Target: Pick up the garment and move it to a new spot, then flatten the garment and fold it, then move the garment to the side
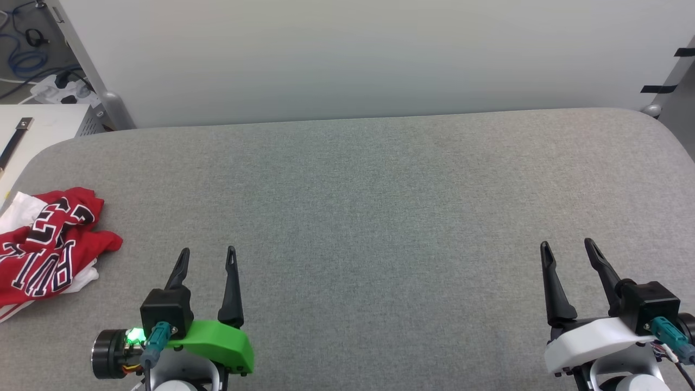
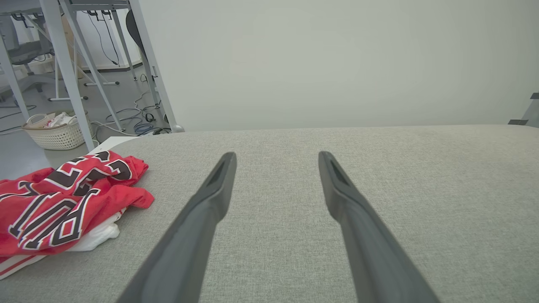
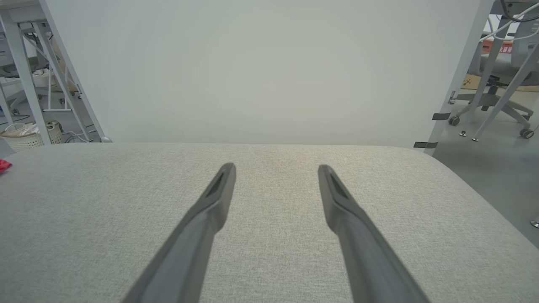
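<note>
The garment (image 1: 46, 244) lies crumpled at the table's left edge, red with black white-outlined lettering and white cloth under it. It also lies at the left of the left wrist view, garment (image 2: 63, 202), and a red sliver of the garment (image 3: 3, 166) peeks in at the far left of the right wrist view. My left gripper (image 1: 208, 255) stands open to the right of the garment, apart from it, with nothing between its fingers (image 2: 210, 202). Far to the right, my right gripper (image 1: 567, 248) is open over bare cloth, fingers (image 3: 210, 206) spread.
The table (image 1: 369, 206) is covered in grey fabric with rounded corners. A pale wall panel (image 1: 347, 54) stands along its far edge. Left of the table are a white cabinet (image 1: 43, 125), cables on the floor and a laundry basket (image 2: 52, 130). An office chair (image 3: 501, 80) stands at the right.
</note>
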Controlling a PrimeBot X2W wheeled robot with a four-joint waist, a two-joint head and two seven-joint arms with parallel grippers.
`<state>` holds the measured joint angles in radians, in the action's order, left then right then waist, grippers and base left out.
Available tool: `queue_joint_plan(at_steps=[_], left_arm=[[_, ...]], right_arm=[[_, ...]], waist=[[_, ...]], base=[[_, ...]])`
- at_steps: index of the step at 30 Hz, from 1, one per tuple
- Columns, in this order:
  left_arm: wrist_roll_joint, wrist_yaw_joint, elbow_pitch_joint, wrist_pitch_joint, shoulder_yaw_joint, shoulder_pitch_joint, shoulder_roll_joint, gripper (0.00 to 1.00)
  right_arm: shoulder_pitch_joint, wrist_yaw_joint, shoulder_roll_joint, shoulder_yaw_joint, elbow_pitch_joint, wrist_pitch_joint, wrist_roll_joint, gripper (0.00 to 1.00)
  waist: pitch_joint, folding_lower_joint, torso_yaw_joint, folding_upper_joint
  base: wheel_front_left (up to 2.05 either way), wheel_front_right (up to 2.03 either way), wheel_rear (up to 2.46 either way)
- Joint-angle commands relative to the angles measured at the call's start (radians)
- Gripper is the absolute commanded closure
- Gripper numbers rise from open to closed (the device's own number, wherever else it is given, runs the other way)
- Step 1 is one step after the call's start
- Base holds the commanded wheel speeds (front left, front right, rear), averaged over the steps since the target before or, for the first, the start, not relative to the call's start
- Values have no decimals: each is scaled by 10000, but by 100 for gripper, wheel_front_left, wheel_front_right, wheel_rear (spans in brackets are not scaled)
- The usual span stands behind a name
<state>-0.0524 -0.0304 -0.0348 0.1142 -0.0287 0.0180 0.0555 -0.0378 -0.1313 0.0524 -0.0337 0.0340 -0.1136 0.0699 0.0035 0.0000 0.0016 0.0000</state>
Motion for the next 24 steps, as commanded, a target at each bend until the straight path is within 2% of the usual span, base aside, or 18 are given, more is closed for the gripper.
queue_joint_plan(at_steps=[1, 24], left_arm=[[-84, -31, -46, 95, -22, -124, -25, 0], [-263, -7, -244, 572, -118, -138, -35, 0]], right_arm=[[-71, 3, -10, -23, 72, -119, 93, 0], [-215, 4, -14, -58, 60, -589, 293, 0]], waist=[[0, 0, 2, 0], [19, 0, 34, 0]], base=[[0, 0, 0], [0, 0, 0]])
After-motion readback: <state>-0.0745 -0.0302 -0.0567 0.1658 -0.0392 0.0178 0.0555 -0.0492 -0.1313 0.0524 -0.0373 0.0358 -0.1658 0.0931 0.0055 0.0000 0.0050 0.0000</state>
